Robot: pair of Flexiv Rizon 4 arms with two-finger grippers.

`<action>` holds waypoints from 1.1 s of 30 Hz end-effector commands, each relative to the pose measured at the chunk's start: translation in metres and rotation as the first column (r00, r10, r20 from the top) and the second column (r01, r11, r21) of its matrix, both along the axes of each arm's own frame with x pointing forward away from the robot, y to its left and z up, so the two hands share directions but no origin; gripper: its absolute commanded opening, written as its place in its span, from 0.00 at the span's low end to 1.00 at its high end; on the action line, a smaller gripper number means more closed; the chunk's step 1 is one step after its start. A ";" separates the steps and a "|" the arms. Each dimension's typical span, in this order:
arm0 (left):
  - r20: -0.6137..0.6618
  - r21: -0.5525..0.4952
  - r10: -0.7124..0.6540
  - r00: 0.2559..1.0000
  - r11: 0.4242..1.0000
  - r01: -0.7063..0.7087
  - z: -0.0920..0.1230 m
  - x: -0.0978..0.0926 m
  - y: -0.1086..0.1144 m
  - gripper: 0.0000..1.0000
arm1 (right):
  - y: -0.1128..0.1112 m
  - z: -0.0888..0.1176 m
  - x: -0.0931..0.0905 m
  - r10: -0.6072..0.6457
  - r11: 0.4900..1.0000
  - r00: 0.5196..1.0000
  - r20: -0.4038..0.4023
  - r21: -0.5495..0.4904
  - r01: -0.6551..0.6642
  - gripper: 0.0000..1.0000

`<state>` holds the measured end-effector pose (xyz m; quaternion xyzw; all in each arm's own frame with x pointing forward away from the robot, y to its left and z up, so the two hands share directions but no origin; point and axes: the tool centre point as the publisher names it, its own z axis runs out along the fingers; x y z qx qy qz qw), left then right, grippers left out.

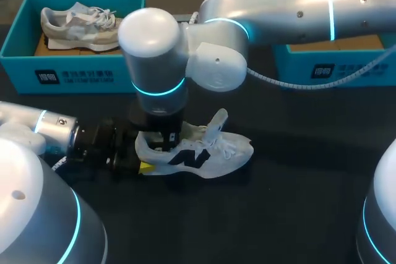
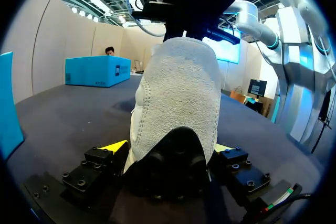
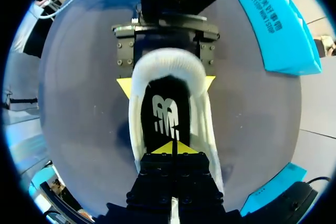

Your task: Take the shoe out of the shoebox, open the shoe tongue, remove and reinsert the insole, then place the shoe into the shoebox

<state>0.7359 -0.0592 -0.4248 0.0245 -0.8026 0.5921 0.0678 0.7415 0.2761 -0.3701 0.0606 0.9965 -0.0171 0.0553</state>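
The tabletop (image 1: 297,214) is a plain black surface. At its far left corner, a spare beige-and-grey sneaker (image 1: 80,26) with white laces lies inside a blue shoebox (image 1: 74,75), with brown lining showing beneath it.

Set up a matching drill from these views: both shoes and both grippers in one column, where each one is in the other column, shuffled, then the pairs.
1. white shoe
2. grey shoe
3. left gripper
4. right gripper

A. over the white shoe's opening, tips together
B. inside the blue shoebox
C. upright on the dark table
D. one finger on each side of the white shoe's heel

Pairs: 1-C, 2-B, 3-D, 4-A
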 end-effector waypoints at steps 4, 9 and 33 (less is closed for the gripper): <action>0.000 0.002 0.002 1.000 1.000 -0.002 -0.003 0.002 0.000 0.00 | -0.009 -0.003 0.000 -0.009 1.000 1.000 -0.005 -0.002 0.009 0.00; 0.000 0.002 0.002 1.000 1.000 -0.002 -0.003 0.002 0.000 0.00 | -0.008 -0.010 0.009 -0.014 1.000 1.000 -0.001 0.000 0.014 0.00; 0.000 0.002 0.002 1.000 1.000 -0.002 -0.003 0.002 0.000 0.00 | -0.002 -0.025 0.019 0.043 0.999 0.998 -0.046 0.007 -0.042 0.29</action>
